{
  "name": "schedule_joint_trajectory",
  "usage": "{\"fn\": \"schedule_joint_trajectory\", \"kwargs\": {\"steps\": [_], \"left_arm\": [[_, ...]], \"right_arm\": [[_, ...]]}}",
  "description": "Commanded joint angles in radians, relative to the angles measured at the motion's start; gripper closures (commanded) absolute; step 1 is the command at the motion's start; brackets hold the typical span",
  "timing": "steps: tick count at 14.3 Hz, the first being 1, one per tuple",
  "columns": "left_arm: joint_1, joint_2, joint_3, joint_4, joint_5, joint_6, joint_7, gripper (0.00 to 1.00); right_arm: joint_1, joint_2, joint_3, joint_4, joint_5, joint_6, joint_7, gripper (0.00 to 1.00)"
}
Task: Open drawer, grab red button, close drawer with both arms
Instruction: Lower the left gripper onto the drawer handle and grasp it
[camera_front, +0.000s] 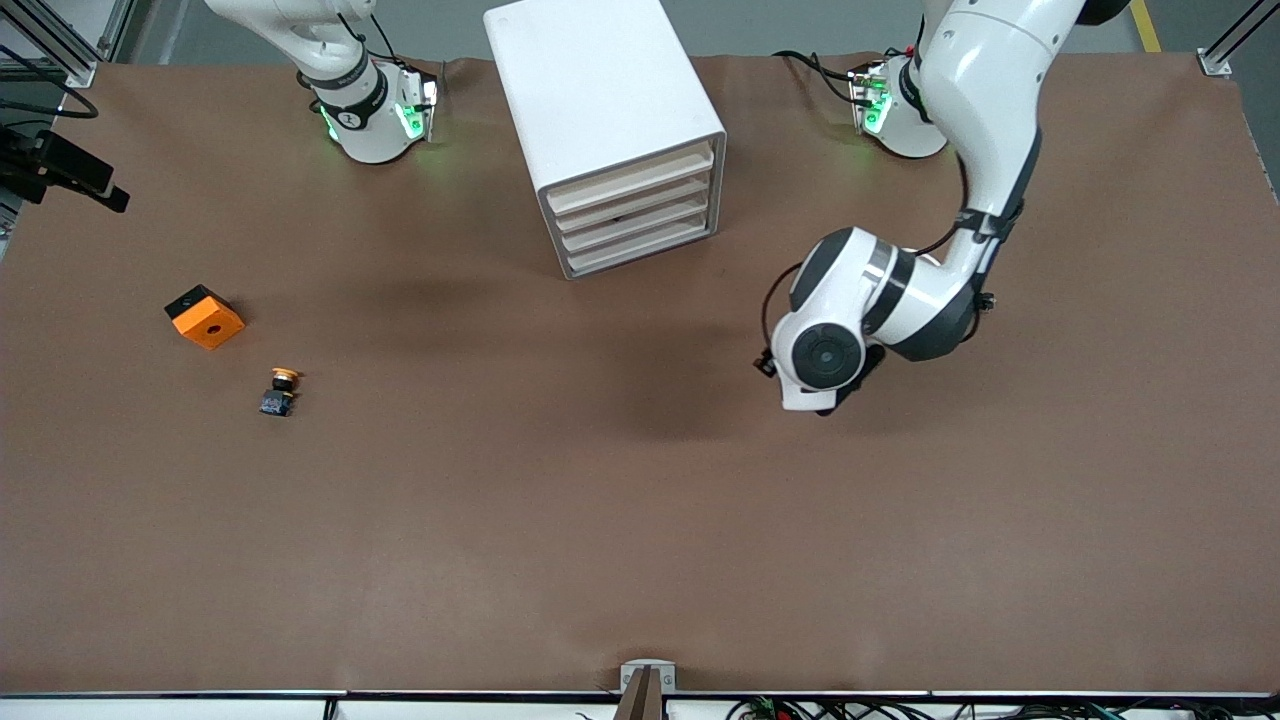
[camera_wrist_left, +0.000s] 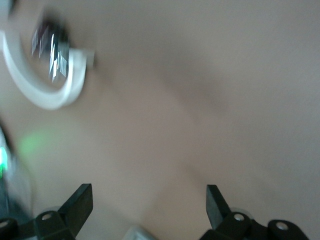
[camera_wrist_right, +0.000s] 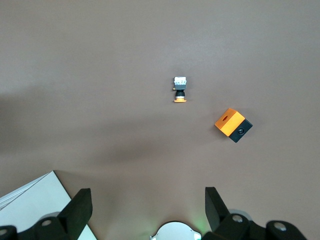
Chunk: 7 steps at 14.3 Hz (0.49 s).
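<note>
Both hands hang open over bare brown bench, the left hand (camera_wrist_left: 149, 205) clear beneath, the right hand (camera_wrist_right: 148, 206) far from the white four-drawer cabinet (camera_front: 610, 130), with a yellow-capped push button (camera_wrist_right: 180, 90) and orange cube (camera_wrist_right: 233, 124) well apart ahead.

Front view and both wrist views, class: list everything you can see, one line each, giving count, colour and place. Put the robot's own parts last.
Table: one, brown cover, under everything.
Drawer cabinet: one, white, four drawers all shut, between the two arm bases.
Cube with a hole: one, orange on a black base, toward the right arm's end of the table.
Yellow-orange-capped button: one, dark body, lying beside the cube, nearer the front camera.
Red-capped button: none in view.
Left gripper: one, black, open, empty, above bare table toward the left arm's end.
Right gripper: one, black, open, empty, raised near its base, waiting.
</note>
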Motion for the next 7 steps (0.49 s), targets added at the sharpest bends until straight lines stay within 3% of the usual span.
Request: {"fn": "schedule_joint_trajectory", "kwargs": {"steps": [1, 7], "left_arm": [[0.008, 0.080, -0.009, 0.082, -0.147, -0.069, -0.180, 0.00], [0.008, 0.163, -0.056, 0.081, -0.406, -0.161, -0.464, 0.00]], "right_arm": [[0.003, -0.028, -0.002, -0.030, 0.000, 0.005, 0.015, 0.00], [0.001, -0.030, -0.004, -0.030, -0.001, 0.002, 0.015, 0.00]]}}
